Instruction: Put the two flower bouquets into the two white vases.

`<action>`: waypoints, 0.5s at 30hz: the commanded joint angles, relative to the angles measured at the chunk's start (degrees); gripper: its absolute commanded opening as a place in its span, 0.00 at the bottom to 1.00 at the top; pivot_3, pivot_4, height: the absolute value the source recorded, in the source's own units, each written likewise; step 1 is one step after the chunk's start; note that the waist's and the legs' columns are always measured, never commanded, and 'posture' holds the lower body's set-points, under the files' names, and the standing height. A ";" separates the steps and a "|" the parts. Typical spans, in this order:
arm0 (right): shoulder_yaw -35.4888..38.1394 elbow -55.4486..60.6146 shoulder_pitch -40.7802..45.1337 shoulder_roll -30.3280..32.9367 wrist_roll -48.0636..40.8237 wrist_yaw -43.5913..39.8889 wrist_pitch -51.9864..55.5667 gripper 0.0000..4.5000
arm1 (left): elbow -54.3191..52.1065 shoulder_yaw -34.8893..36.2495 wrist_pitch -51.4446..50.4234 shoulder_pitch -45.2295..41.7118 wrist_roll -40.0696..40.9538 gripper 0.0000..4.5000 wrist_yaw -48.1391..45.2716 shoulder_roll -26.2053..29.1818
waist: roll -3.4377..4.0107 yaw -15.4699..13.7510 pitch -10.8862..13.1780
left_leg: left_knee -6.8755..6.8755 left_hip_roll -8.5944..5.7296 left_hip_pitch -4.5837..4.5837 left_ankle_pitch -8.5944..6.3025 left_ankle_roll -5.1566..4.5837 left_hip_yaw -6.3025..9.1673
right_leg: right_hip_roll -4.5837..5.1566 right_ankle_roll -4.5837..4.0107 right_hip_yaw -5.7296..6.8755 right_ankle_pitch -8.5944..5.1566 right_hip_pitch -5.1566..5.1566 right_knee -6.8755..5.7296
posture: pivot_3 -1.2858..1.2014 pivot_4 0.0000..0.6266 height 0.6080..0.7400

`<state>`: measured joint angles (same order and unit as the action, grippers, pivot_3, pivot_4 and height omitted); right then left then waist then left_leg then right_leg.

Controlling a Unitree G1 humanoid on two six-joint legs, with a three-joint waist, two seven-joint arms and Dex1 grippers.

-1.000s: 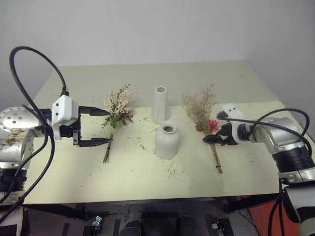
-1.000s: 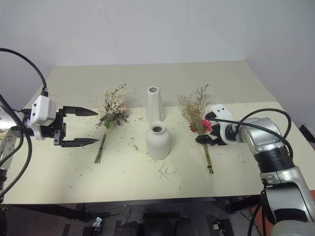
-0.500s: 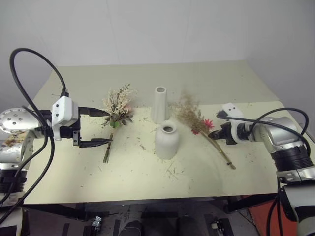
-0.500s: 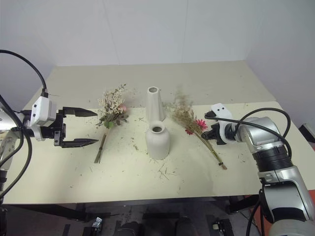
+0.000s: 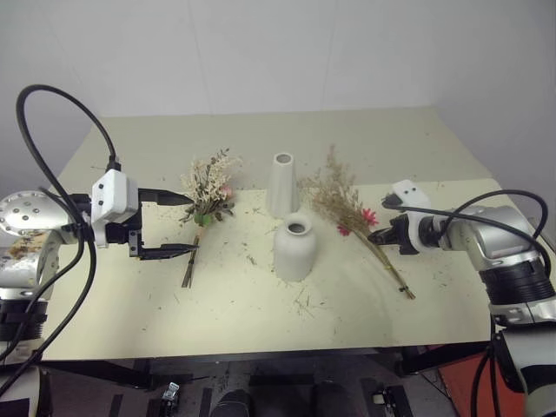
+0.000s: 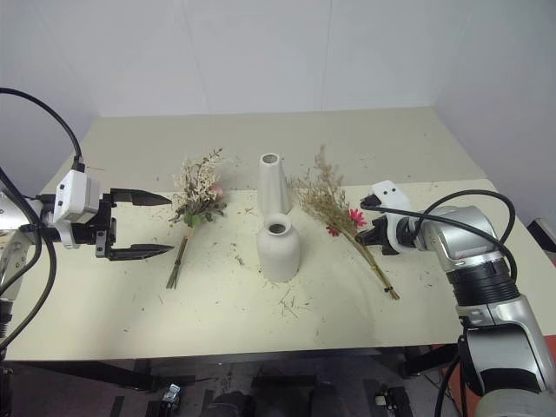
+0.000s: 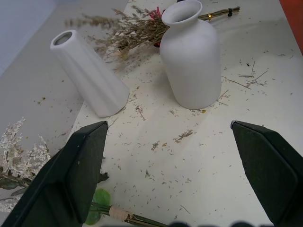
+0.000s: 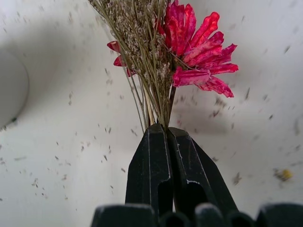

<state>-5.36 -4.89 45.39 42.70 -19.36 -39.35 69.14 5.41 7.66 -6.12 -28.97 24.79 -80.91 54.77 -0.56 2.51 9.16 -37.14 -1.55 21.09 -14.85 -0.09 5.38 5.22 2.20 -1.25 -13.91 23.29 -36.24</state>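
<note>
The tan dried-grass bouquet with a red-pink daisy (image 5: 346,207) slants across the table right of the vases. Its head leans toward them and its stem ends point to the front right. My right gripper (image 5: 380,235) is shut on its stems (image 8: 158,111) just below the daisy. The shorter cream-and-pink bouquet (image 5: 208,187) lies on the table left of the tall slim white vase (image 5: 282,184). The squat white vase (image 5: 295,248) stands just in front of the tall one. My left gripper (image 5: 193,224) hovers open beside the short bouquet's stems, holding nothing.
A pale mat (image 5: 261,321) covers the front half of the table, strewn with dried bits. Black cables loop over both arms. The table's front edge runs close below the mat, and a white wall stands behind.
My right gripper has shut on the tan bouquet's stems. The bunch has swung, its head now leaning left toward the vases. The left arm has stayed still.
</note>
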 commanded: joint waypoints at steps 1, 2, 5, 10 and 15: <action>8.32 4.46 2.05 -2.11 -0.31 5.03 -4.06 0.00 | -0.53 1.89 1.03 -0.60 0.39 1.00 0.43 0.65 | 0.00 -0.01 0.00 | 0.00 0.00 0.00 0.00 0.00 0.00 | 0.00 0.00 0.00 0.00 0.00 0.00 | 0.52 0.24 1.00; 10.40 5.13 3.02 -3.81 0.97 8.28 -8.17 0.00 | -0.61 2.01 0.98 -0.53 0.45 1.00 0.44 0.76 | 0.00 0.00 0.00 | 0.00 0.01 0.00 0.00 0.00 0.00 | -0.01 0.00 0.00 0.00 0.00 -0.01 | 0.52 0.24 1.00; 17.72 3.95 7.67 -10.01 1.24 16.43 -18.83 0.00 | -0.93 2.37 0.76 -0.24 0.61 1.00 0.48 1.07 | 0.00 0.30 0.00 | 0.02 -0.01 -0.02 0.01 0.01 -0.03 | 0.00 -0.01 -0.08 0.02 0.08 -0.07 | 0.52 0.24 1.00; 18.09 -2.79 11.60 -14.78 5.01 20.28 -36.80 0.00 | -1.17 2.88 0.29 -0.36 1.10 1.00 0.07 1.61 | -0.10 0.15 -0.07 | 0.11 0.02 0.01 0.07 0.12 -0.20 | -0.04 -0.02 -0.26 0.03 0.36 -0.61 | 0.52 0.24 1.00; 18.29 -16.85 17.55 -21.84 6.55 22.23 -58.88 0.00 | -1.66 3.57 -0.87 -0.71 1.42 1.00 0.63 2.21 | -0.17 0.66 -0.11 | 0.10 0.01 -0.05 0.08 0.13 -0.48 | -0.03 -0.04 -0.47 0.05 0.38 -0.63 | 0.52 0.24 1.00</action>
<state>11.87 -20.60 59.70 21.43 -12.42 -17.25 17.99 5.19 9.22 -6.49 -28.91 24.92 -80.61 55.93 -0.73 3.17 9.05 -37.01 -1.54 21.05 -14.77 0.04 4.84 5.18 2.16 -1.80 -13.86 23.78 -36.95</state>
